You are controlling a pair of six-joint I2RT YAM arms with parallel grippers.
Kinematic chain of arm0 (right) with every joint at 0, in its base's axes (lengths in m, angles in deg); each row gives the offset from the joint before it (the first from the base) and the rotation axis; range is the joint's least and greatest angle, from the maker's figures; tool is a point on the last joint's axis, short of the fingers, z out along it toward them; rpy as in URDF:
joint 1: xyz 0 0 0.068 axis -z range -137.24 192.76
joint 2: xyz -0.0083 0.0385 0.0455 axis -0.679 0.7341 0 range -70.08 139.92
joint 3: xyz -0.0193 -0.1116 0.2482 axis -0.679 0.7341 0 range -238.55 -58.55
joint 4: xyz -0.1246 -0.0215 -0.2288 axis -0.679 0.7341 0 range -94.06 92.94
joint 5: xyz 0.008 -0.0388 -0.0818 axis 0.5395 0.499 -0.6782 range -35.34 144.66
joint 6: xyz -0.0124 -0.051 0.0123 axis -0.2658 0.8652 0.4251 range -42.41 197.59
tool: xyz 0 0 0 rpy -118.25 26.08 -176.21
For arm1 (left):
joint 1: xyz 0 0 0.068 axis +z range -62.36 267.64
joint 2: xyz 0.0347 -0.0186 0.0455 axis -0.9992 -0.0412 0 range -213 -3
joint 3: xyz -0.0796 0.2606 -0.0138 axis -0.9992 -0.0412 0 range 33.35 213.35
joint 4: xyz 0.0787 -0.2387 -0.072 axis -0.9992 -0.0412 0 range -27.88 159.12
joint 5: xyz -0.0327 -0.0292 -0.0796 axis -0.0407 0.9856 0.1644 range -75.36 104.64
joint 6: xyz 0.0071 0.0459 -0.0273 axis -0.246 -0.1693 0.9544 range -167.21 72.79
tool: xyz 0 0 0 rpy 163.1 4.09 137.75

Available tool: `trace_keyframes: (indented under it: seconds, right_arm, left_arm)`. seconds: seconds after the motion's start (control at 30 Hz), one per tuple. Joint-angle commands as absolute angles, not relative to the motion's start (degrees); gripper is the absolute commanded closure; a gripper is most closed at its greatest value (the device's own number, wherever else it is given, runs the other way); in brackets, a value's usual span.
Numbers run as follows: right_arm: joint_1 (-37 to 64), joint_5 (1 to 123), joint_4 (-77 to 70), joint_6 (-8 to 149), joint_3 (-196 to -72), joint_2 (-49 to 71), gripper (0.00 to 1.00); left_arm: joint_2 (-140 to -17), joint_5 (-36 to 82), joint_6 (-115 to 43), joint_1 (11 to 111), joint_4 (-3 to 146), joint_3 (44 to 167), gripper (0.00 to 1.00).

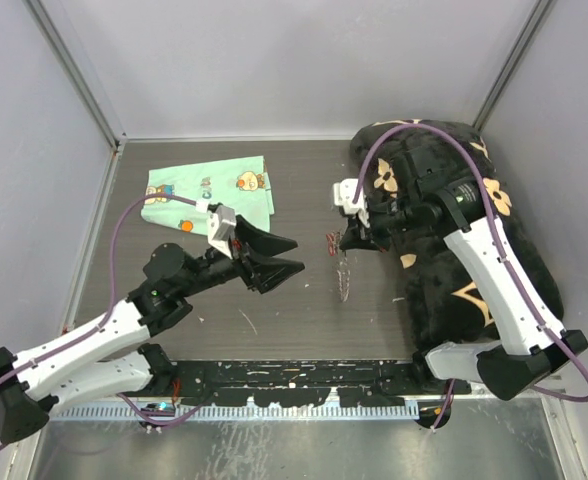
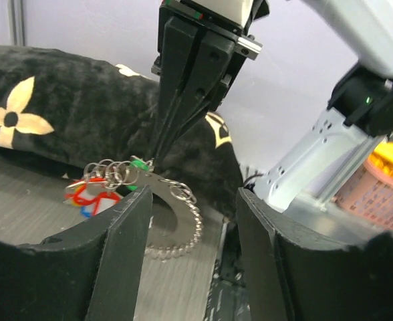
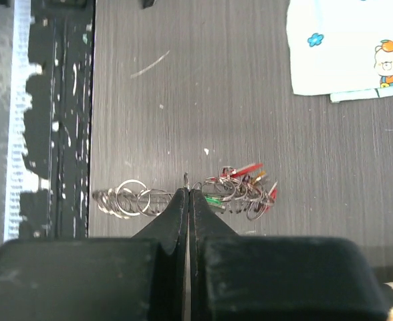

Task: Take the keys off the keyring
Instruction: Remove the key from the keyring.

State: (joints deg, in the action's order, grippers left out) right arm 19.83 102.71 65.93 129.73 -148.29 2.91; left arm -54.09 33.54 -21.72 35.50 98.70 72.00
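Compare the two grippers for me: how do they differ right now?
The left gripper's fingers stand wide apart and hold nothing. The right gripper's fingers are pressed together, pinching the wire of the keyring. The left gripper points nearly level, short of the keyring, while the right gripper points steeply down onto it. Both have black fingers and aim at the keyring.

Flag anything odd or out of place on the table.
Nothing spilled or broken. A black plush cushion fills the right side of the table under the right arm; mint cloth lies askew back left; front black strip is chipped. Keys bunch at one end of the keyring.
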Motion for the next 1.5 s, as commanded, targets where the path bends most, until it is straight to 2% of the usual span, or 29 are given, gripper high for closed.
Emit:
trace_keyframes:
  seconds: [0.0,0.2,0.37,0.7,1.47]
  right_arm:
    - [14.77,93.72,73.52,139.75,-154.43,3.48,0.99]
    - [12.45,95.39,75.71,140.17,-156.91,5.96,0.99]
    - [12.35,97.53,76.5,140.85,-156.77,6.8,0.99]
    - [12.35,100.25,76.66,141.07,-156.25,7.66,0.99]
    - [12.35,101.94,76.71,141.35,-155.33,7.46,0.99]
  left_arm:
    - [-53.08,39.41,-30.6,35.68,87.28,74.82,0.48]
    - [-57.82,44.43,-29.75,35.55,99.84,73.3,0.64]
    - [-61.67,44.09,-28.49,35.3,111.43,71.35,0.7]
    - [-67.94,44.33,-28.59,35.16,115.08,72.11,0.83]
    - [-74.88,43.75,-27.34,34.38,117.96,74.39,0.85]
